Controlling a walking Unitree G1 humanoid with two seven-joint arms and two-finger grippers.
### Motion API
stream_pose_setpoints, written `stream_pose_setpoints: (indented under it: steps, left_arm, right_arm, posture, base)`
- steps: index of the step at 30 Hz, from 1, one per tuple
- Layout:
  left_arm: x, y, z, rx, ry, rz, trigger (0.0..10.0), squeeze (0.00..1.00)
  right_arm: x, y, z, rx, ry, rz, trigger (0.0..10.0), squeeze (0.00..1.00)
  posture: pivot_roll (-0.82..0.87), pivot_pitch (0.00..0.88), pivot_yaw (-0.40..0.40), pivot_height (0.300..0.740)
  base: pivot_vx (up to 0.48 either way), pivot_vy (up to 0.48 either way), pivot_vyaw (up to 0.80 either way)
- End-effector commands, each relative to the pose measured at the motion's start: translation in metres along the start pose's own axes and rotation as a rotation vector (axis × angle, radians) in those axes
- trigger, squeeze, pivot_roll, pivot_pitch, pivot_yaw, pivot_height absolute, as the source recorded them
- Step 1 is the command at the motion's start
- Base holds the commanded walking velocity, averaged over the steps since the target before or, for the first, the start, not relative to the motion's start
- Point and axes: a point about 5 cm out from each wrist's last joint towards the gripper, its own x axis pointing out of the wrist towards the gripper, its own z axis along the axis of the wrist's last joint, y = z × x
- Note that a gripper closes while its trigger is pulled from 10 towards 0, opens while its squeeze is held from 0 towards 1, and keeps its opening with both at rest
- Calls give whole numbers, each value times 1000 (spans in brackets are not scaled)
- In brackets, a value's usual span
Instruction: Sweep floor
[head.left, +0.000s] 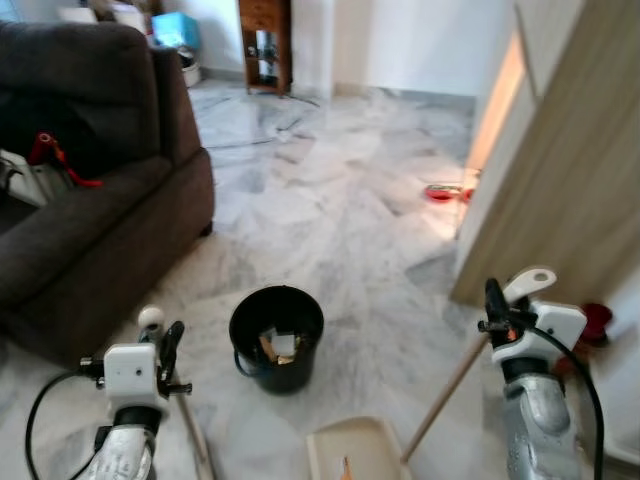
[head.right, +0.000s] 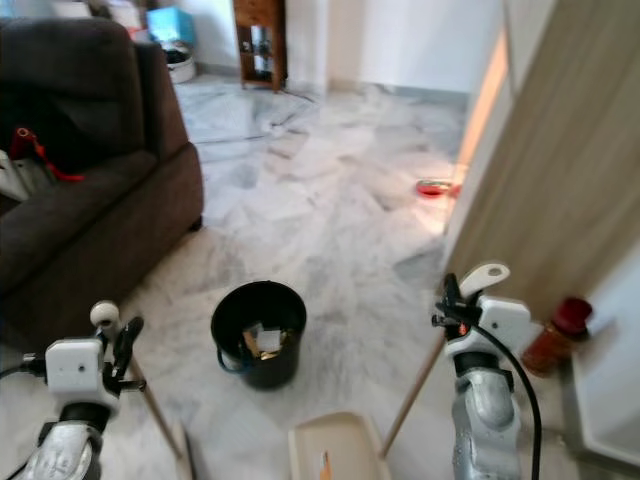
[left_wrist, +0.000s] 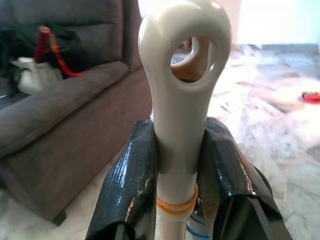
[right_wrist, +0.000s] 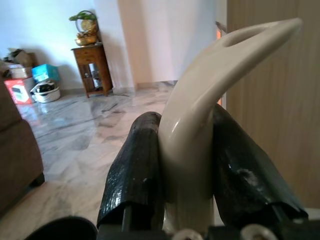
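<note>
Left claw is clamped on the broom handle: glossy cream plastic, rounded top with an oval hanging hole, orange band just under the grip. Both black fingers are taped and slightly wrinkled, pressed flat against either side. The wooden shaft slants down to the floor at lower left.

Right claw is closed on the dustpan handle: same cream plastic, but curved like a hook with a slot near the tip. Its thin wooden pole runs diagonally down to the beige dustpan, a flat tray sitting on the floor between the two arms, a small orange scrap on it.

Black round bucket stands just ahead of the dustpan, with paper and scraps inside.

Floor is polished grey-white marble, veined and reflective. Dark brown fabric sofa on the left, with a red-handled item on the seat. Light wood-grain door panel on the right; a red jar at its foot.
</note>
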Motion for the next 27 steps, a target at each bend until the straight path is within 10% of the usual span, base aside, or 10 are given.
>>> stream_pose_setpoints:
  steps: [1, 27]
  left_arm:
    - [2, -1, 4, -1, -22, 10, 10000, 0]
    - [15, -6, 5, -9, -35, 4, 10000, 0]
  right_arm:
    - [5, 0, 4, 3, -17, -9, 10000, 0]
    - [12, 2, 2, -2, -9, -24, 10000, 0]
  posture:
    - [12, 10, 15, 740]
    - [-38, 0, 12, 740]
  base:
    - [0, 0, 0]
    - [0, 0, -738]
